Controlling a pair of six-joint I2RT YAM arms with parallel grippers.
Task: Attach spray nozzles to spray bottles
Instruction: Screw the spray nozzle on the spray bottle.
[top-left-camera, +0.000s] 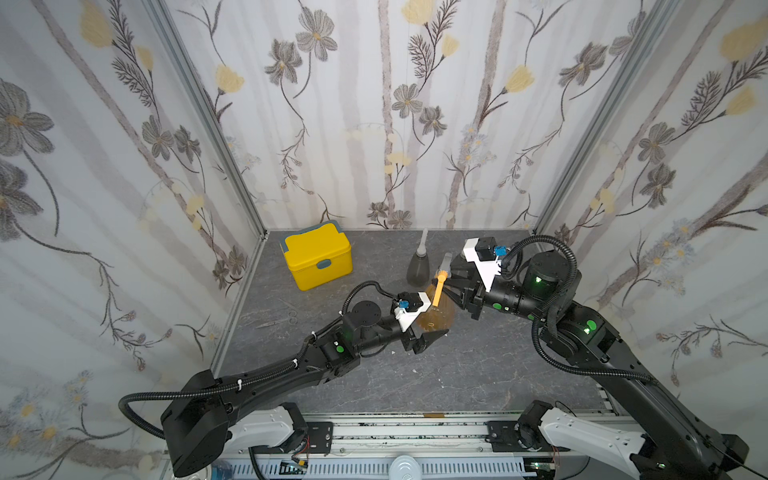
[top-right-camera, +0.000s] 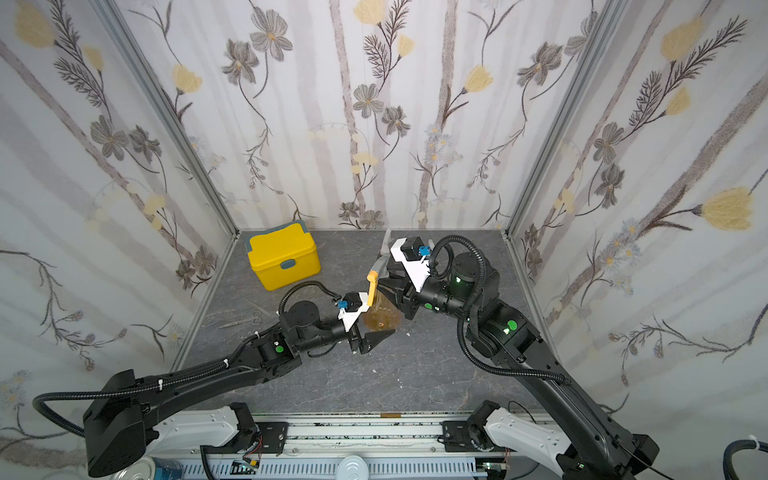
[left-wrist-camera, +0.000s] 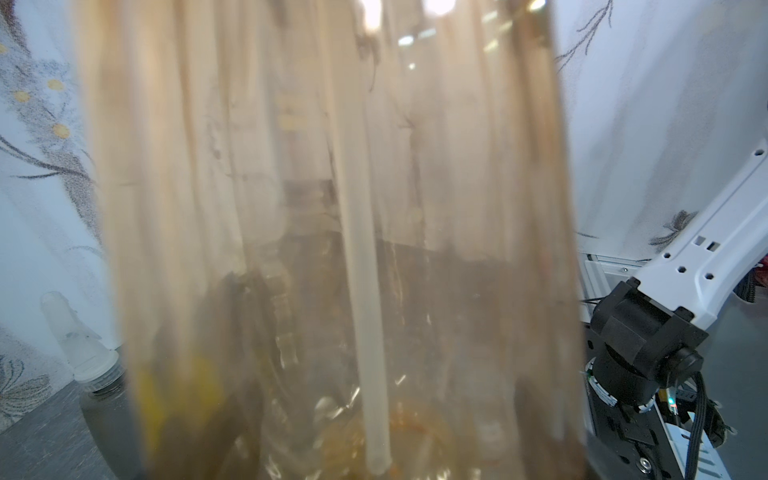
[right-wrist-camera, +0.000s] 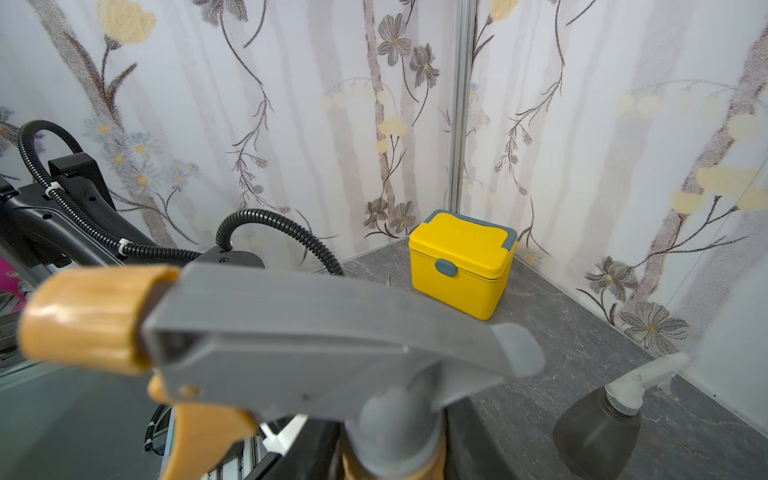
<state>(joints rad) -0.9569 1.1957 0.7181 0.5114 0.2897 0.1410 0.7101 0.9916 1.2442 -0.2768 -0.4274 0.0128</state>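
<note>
Floral-papered walls (top-left-camera: 374, 124) enclose a dark marbled surface (top-left-camera: 457, 374). A yellow box (top-left-camera: 318, 255) stands at the rear. To the box's right, robot's side, the left gripper (top-left-camera: 432, 320) jaws clamp the amber bottle (top-left-camera: 436, 318). The orange nozzle (top-left-camera: 439, 286) sits on its neck. The right gripper (top-left-camera: 451, 286) jaws flank the nozzle; whether they are closed on it cannot be told.

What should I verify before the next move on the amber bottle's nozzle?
1. Left pincer clamps amber bottle: ok.
2. Dip tube inside the bottle: ok.
3. Orange-tipped nozzle sits on top of the bottle: ok; screwed tight: cannot tell.
4. Right pincer closed on the nozzle: cannot tell.
5. Grey bottle, already capped, stands apart from both arms: ok.
</note>
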